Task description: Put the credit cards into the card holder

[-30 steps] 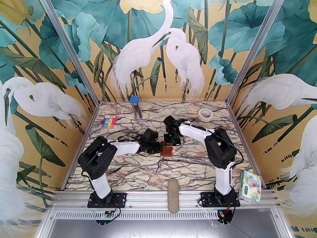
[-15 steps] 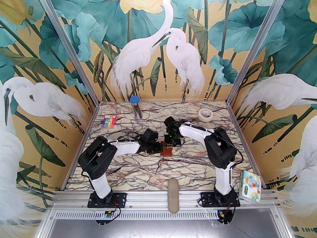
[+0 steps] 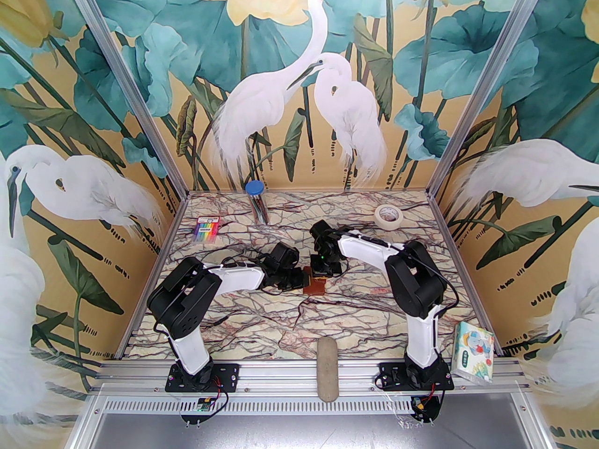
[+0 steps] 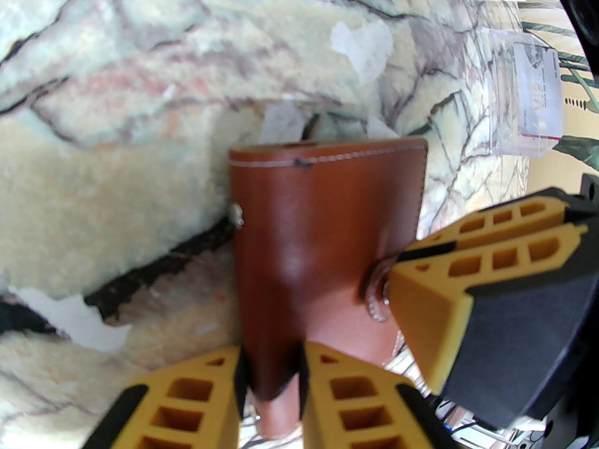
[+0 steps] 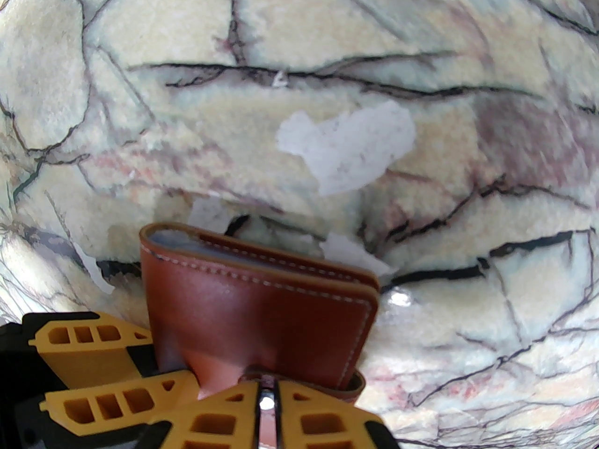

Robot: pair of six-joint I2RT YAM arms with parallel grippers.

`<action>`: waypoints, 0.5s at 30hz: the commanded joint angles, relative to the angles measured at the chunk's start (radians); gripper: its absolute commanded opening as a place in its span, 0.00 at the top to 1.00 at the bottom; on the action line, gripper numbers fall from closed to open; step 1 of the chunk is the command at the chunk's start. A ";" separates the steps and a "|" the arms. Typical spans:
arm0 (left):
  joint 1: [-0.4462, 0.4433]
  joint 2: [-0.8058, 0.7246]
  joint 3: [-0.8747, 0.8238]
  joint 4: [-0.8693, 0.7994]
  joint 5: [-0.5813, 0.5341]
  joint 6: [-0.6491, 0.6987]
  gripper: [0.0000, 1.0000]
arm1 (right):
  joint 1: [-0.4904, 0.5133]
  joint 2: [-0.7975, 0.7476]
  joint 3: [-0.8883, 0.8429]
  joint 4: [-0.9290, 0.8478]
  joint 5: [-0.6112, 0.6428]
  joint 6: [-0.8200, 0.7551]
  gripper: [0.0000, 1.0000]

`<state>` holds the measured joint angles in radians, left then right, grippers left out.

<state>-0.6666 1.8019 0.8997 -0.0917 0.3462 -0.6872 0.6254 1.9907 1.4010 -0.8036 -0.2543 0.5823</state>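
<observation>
Pen pack: flat, back left of table.
Left gripper: clamped on edge of card holder, one finger on each side of leather cover.
Holder: reddish-brown, folded, mid-table, between both grippers.
Right gripper: pinched tight on holder's snap tab.
Credit card: pale, on table, well apart from holder.
Tape roll: back right.

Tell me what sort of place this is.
Likely a purpose-built robot test cell: a marble-patterned table fenced by aluminium frame rails, mural walls of herons and lotus, and a left arm and right arm bolted at its near edge.
</observation>
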 commanded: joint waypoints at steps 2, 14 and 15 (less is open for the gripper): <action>-0.018 0.110 -0.022 -0.002 -0.014 0.015 0.74 | -0.003 0.036 -0.007 -0.006 -0.011 0.000 0.85; -0.019 0.109 -0.022 -0.002 -0.013 0.015 0.74 | 0.000 0.049 0.000 -0.033 -0.004 -0.013 0.87; -0.018 0.109 -0.023 -0.002 -0.013 0.015 0.73 | 0.002 0.052 0.001 -0.038 -0.003 -0.015 0.87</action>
<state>-0.6666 1.8019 0.8997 -0.0917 0.3466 -0.6872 0.6216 1.9953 1.4025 -0.8043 -0.2607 0.5793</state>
